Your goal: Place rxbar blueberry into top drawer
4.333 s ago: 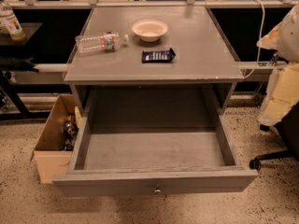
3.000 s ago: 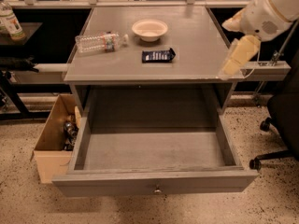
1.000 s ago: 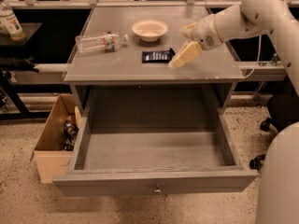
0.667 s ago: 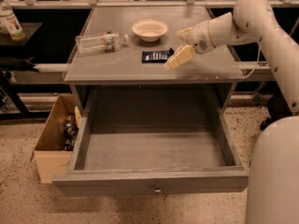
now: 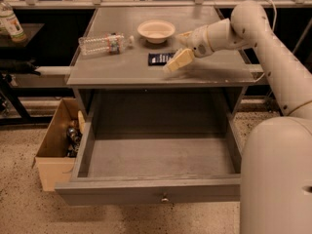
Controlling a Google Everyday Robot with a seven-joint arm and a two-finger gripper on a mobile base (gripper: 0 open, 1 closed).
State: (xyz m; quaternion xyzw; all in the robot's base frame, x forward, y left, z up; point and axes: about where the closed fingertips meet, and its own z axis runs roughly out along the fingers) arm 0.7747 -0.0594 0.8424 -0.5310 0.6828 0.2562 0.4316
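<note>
Your gripper (image 5: 175,51) is over the grey table (image 5: 122,72), right of centre. Its fingers are spread apart and grip nothing. The lower finger (image 5: 176,61) slants down across the right end of the rxbar blueberry (image 5: 158,58).

The bar lies flat on the tabletop, just in front of the cream bowl (image 5: 167,31). You cannot tell whether the finger touches it.

A clear plastic bottle (image 5: 102,44) lies on its side to the left of the bowl.

Below the tabletop you see the top drawer (image 5: 146,191) pulled far out, with its grey floor and walls in plain view and a small knob (image 5: 165,198) on the front.

Just left of the drawer, a tan cardboard box (image 5: 52,147) stands on the floor. It holds a few dark items (image 5: 73,138) too dim to name.
</note>
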